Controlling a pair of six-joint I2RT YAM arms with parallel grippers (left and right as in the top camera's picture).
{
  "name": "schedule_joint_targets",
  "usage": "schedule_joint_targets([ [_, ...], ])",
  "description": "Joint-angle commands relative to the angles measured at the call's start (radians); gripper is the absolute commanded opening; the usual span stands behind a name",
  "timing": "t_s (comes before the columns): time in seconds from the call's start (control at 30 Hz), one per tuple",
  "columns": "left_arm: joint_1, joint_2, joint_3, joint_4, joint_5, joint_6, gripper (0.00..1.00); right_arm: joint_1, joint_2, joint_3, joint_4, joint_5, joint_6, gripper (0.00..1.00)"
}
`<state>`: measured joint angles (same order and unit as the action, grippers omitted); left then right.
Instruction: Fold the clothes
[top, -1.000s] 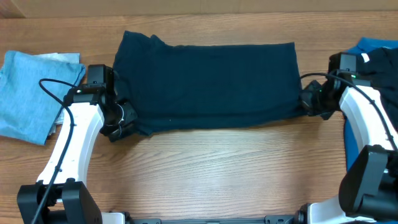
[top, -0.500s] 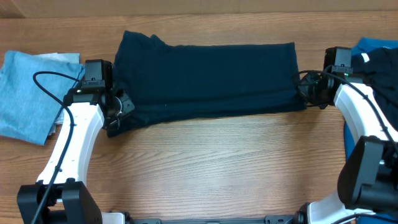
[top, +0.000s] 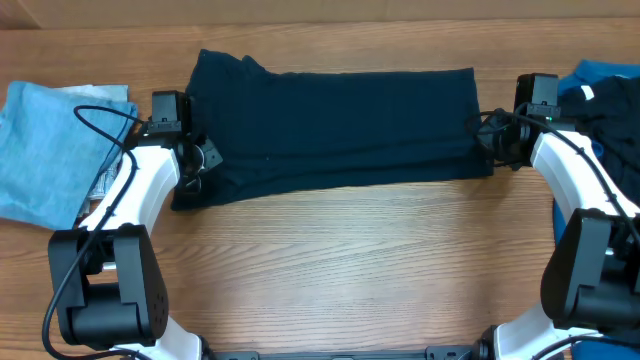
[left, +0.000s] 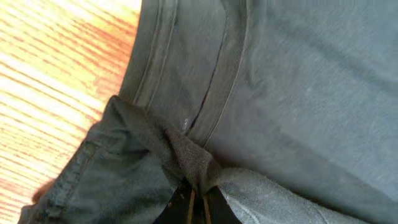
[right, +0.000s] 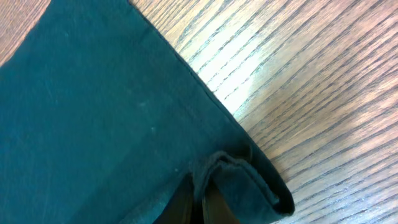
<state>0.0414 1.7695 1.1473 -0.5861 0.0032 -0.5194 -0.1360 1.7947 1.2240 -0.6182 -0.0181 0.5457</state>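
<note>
Seeing the navy shirt (top: 335, 125) lying flat across the far half of the table (top: 350, 260), with left gripper (top: 198, 170) and right gripper (top: 483, 140) each clamped on a near corner, I'd lay both ends down level for a straight fold.

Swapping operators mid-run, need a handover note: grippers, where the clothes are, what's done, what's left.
Left gripper: shut on the navy shirt, near-left corner.
Right gripper: shut on its near-right corner.
The shirt lies spread across the far-centre of the table; light blue garment at left, royal blue garment at far right.
Done: both near corners pinched.
Left: probably lay the carried-over near edge down and let go, then the other garments.
</note>
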Motion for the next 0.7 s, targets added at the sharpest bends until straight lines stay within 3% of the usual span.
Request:
schedule_joint_targets([
  [0.0,0.004,0.002,0.018,0.017,-0.003,0.019,0.10,0.002,0.003,0.026,0.009,0.026,0.009,0.04],
  [0.13,0.004,0.002,0.018,0.017,-0.003,0.019,0.18,0.002,0.003,0.026,0.021,0.026,0.009,0.04],
  [0.17,0.004,0.002,0.018,0.017,-0.004,0.019,0.21,0.002,0.003,0.026,0.023,0.025,0.009,0.10],
  [0.2,0.004,0.002,0.018,0.019,-0.004,0.020,0.27,0.002,0.003,0.026,0.031,0.025,0.008,0.39],
  [0.23,0.004,0.002,0.018,0.028,-0.004,0.033,0.33,0.002,0.003,0.026,0.044,0.025,0.003,0.55],
  [0.27,0.004,0.002,0.021,0.056,-0.003,0.071,0.44,0.002,0.003,0.026,0.075,0.025,-0.030,0.78],
  [0.33,0.004,0.002,0.047,0.063,-0.003,0.095,0.63,0.002,0.003,0.026,0.121,0.024,-0.076,0.94],
  [0.4,0.003,0.001,0.118,0.032,0.042,0.113,0.70,0.001,0.003,0.029,0.160,0.015,-0.139,1.00],
  [0.53,-0.021,-0.001,0.308,-0.179,0.102,0.193,0.67,0.002,0.002,0.041,0.076,-0.047,-0.208,0.94],
  [0.57,-0.041,-0.001,0.351,-0.260,0.102,0.235,0.58,0.002,0.002,0.042,0.044,-0.060,-0.245,0.85],
  [0.63,-0.075,-0.001,0.373,-0.332,0.101,0.263,0.25,0.002,0.002,0.042,-0.002,-0.064,-0.274,0.59],
  [0.67,-0.089,0.000,0.373,-0.355,0.101,0.261,0.04,0.002,0.002,0.042,-0.017,-0.081,-0.280,0.34],
])
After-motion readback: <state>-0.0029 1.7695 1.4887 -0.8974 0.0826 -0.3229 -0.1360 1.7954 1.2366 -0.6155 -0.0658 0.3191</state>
